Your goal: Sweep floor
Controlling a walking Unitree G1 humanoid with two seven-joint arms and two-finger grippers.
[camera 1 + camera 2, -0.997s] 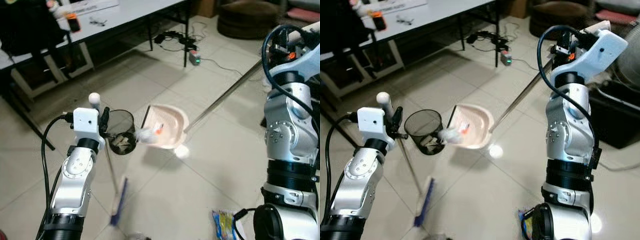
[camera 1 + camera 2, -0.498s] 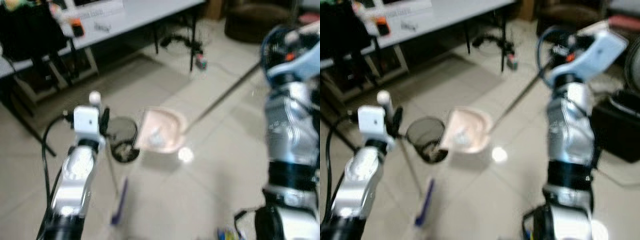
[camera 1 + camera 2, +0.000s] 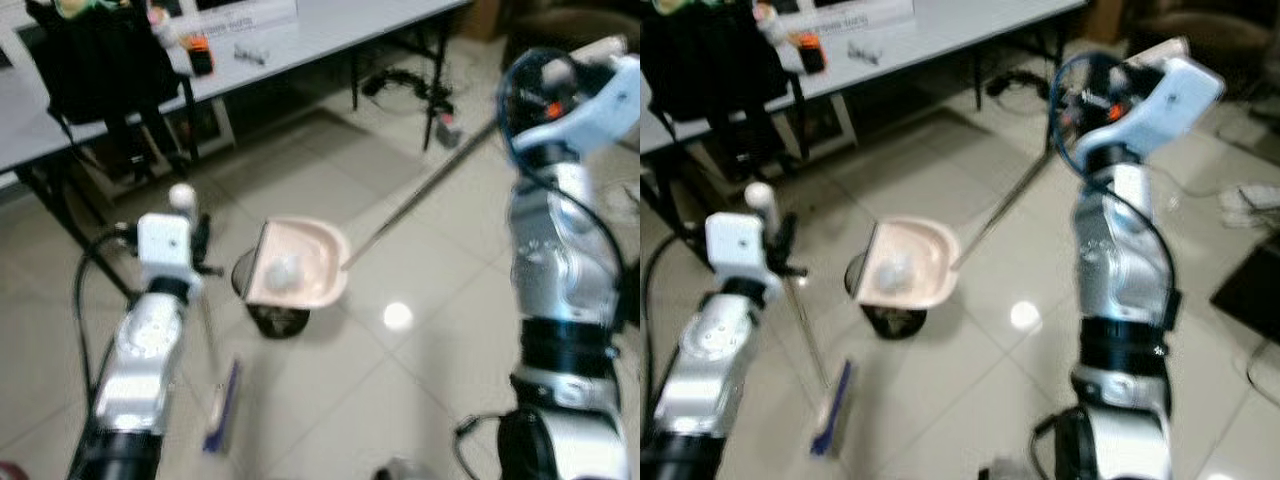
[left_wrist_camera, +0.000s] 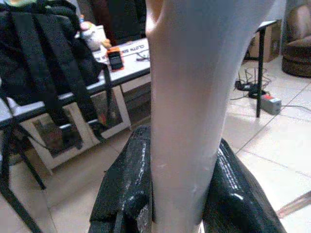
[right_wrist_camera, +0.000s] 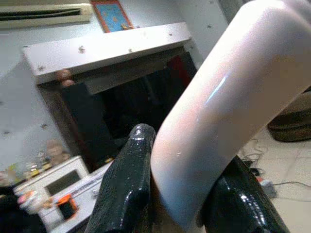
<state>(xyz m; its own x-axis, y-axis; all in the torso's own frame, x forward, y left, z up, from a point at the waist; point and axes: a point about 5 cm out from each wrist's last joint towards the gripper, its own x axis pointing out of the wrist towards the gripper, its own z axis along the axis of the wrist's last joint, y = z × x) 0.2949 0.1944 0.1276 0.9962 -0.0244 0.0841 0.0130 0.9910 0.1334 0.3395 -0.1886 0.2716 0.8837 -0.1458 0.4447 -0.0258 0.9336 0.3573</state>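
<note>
Dustpan (image 3: 297, 264) and broom (image 3: 217, 400) are each counted once, along with one black mesh bin (image 3: 270, 312). The dustpan is pale pink, tipped over the bin's mouth, and a whitish clump of sweepings (image 3: 284, 268) is seen in its scoop. Its long metal handle (image 3: 420, 188) runs up and away from the scoop to the right end effector (image 5: 182, 194), whose two black fingers (image 5: 124, 189) are pressed against the glossy white grip at the handle's top. The broom is held upright below the left end effector (image 4: 182, 204), whose fingers are clamped on its pale handle (image 4: 194, 97); the white knob (image 3: 182, 195) stands just above that end effector, and the blue brush head rests on the tiled floor (image 3: 400, 380) well below it. Beyond the left end effector one grey tabletop (image 3: 330, 30) is seen, carrying one black backpack (image 3: 105, 55) and one small orange item (image 3: 200, 55).
</note>
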